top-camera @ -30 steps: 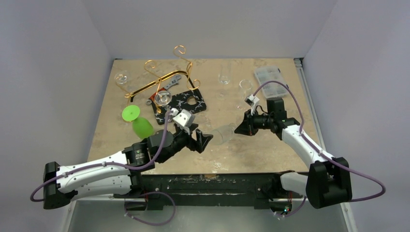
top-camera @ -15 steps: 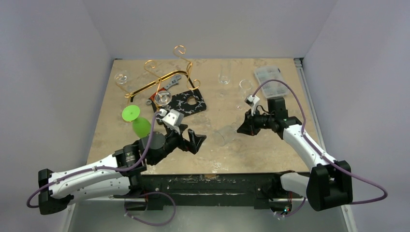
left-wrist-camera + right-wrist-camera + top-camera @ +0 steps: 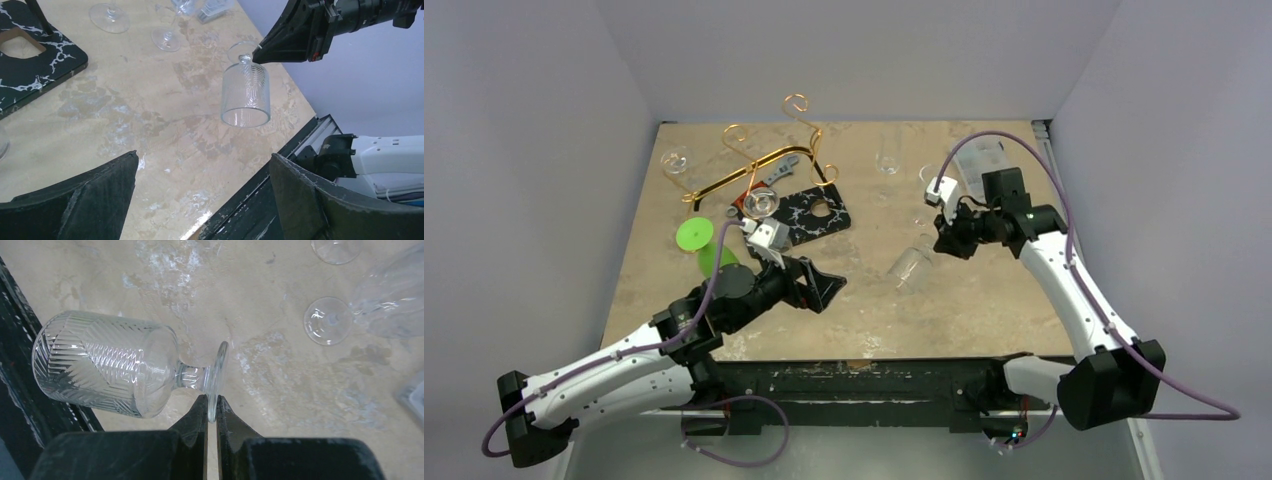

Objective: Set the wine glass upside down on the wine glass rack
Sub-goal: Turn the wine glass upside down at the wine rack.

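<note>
The wine glass, clear with a ribbed bowl, hangs above the table, bowl tilted down toward the near edge. My right gripper is shut on the rim of its foot; in the right wrist view the fingertips pinch the thin foot disc of the glass. My left gripper stands wide open and empty, left of the glass; its wrist view shows the glass well beyond the gripper. The gold wire wine glass rack stands at the back left, far from both grippers.
A black white-veined board lies by the rack with a small glass at its corner. A green glass lies just beyond my left arm's wrist. A wrench, clear glasses and a plastic box sit at the back.
My right gripper has lifted the wine glass and carried it toward the back; the bowl now droops downward. My left gripper has opened wide and drawn back to the left.
</note>
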Robot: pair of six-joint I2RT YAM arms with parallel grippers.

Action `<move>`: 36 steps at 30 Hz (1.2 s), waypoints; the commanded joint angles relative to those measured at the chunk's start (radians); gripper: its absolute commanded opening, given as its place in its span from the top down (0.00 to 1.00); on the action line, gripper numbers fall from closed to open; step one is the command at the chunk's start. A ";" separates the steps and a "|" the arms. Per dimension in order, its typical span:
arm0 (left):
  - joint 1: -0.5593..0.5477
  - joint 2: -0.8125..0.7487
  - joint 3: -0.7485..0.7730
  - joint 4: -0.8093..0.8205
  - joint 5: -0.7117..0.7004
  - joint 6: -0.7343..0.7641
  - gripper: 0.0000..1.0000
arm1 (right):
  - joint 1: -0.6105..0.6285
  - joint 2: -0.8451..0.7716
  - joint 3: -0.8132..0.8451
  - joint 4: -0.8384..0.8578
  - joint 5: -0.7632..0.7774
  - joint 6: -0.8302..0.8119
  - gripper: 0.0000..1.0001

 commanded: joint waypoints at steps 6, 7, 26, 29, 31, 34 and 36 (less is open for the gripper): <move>0.006 -0.007 -0.001 0.047 0.065 -0.064 0.00 | 0.072 -0.005 0.210 -0.271 0.203 -0.360 1.00; 0.007 -0.008 -0.003 0.052 0.067 -0.068 0.00 | 0.087 -0.009 0.225 -0.279 0.218 -0.379 1.00; 0.012 -0.072 -0.092 0.227 0.139 -0.208 0.00 | 0.518 -0.136 0.222 -0.097 0.548 -0.586 1.00; 0.015 -0.088 -0.104 0.232 0.139 -0.215 0.00 | 0.591 -0.184 0.149 -0.024 0.581 -0.604 1.00; 0.016 -0.104 -0.117 0.235 0.131 -0.222 0.00 | 0.633 -0.219 0.094 0.024 0.609 -0.613 1.00; 0.018 -0.130 -0.142 0.249 0.116 -0.237 0.00 | 0.689 -0.265 0.016 0.110 0.645 -0.629 1.00; 0.019 -0.145 -0.159 0.259 0.108 -0.250 0.00 | 0.722 -0.286 -0.021 0.162 0.664 -0.633 1.00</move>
